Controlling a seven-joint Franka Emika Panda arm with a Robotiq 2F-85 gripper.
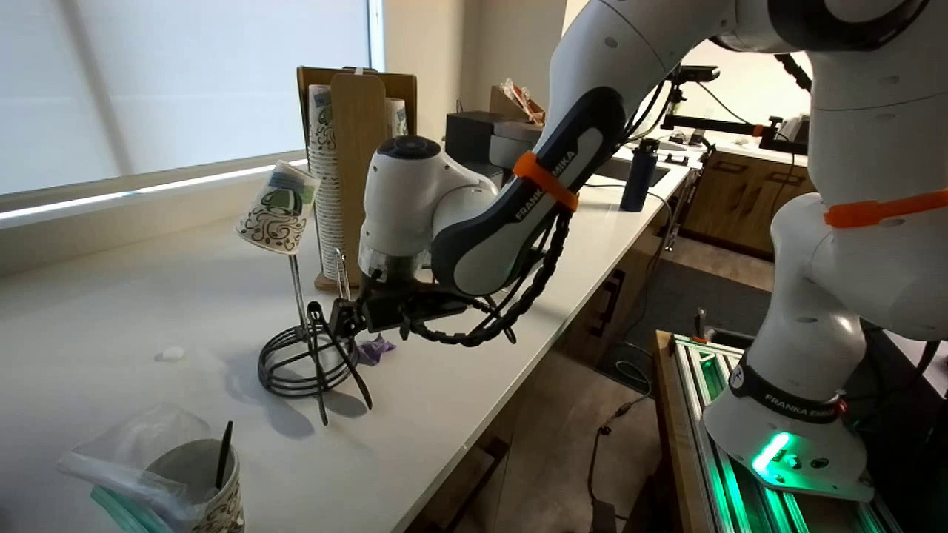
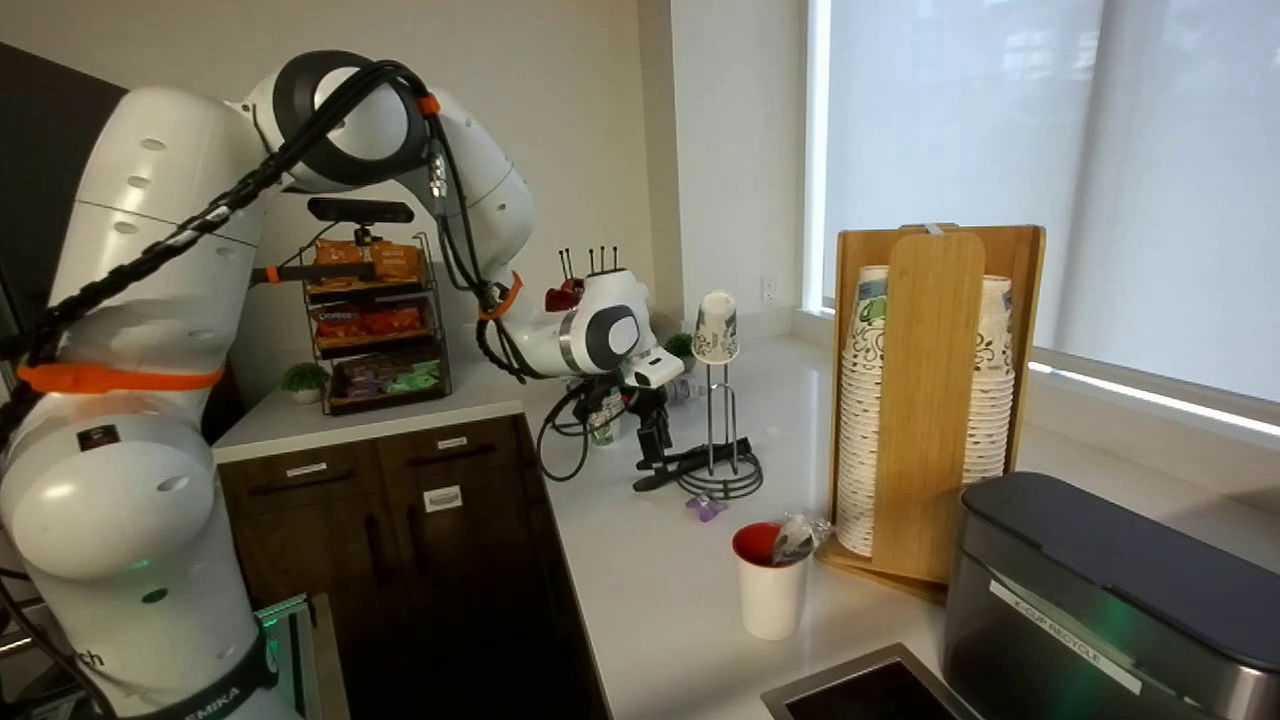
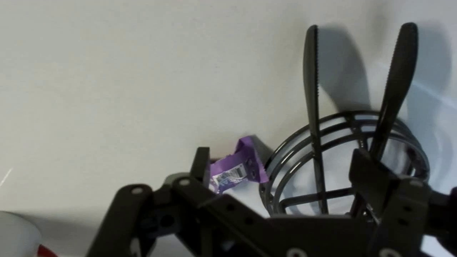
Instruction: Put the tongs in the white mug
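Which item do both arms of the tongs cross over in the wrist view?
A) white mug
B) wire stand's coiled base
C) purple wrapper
B, since the rings of the coiled base run behind both arms of the tongs, while the purple wrapper and the white mug lie off to the left in that view.

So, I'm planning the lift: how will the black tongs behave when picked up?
The black tongs may flex, being slim arms spread from one joined end. Gripped off-centre, they could swing, being long. They might snag the coiled wire stand they overlap.
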